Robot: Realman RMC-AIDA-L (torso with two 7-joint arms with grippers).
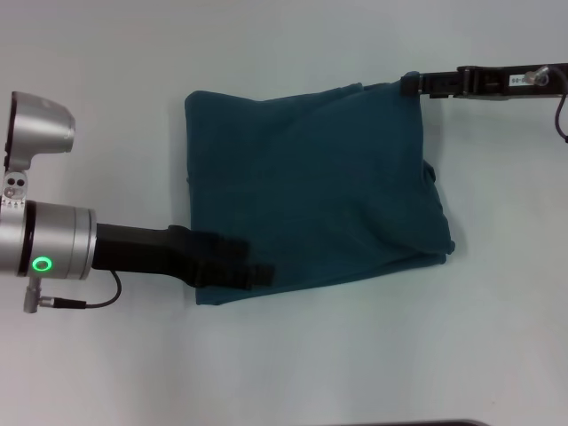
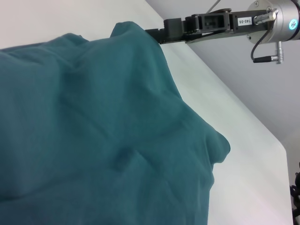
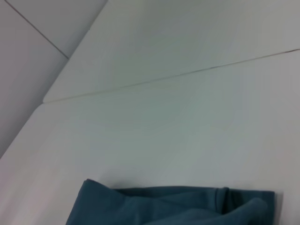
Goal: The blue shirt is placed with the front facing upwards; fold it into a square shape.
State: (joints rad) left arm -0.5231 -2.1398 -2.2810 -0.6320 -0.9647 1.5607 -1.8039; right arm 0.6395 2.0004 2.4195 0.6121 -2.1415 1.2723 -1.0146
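Note:
The blue shirt [image 1: 311, 186] lies on the white table, folded into a rough rectangle with plain teal fabric up; no lettering shows. My left gripper [image 1: 257, 275] is at the shirt's near left corner, open over the fabric at the edge. My right gripper [image 1: 410, 85] is at the far right corner, open at that corner. In the left wrist view the shirt [image 2: 93, 131] fills the left and lower part of the frame in loose folds, and the right gripper [image 2: 157, 35] meets its raised corner. The right wrist view shows only a strip of the shirt [image 3: 164, 208].
The white table [image 1: 106, 71] surrounds the shirt with bare surface on all sides. A lumpy layer sticks out at the shirt's right edge [image 1: 439, 235]. The table's edge and grey floor show in the left wrist view [image 2: 262, 93].

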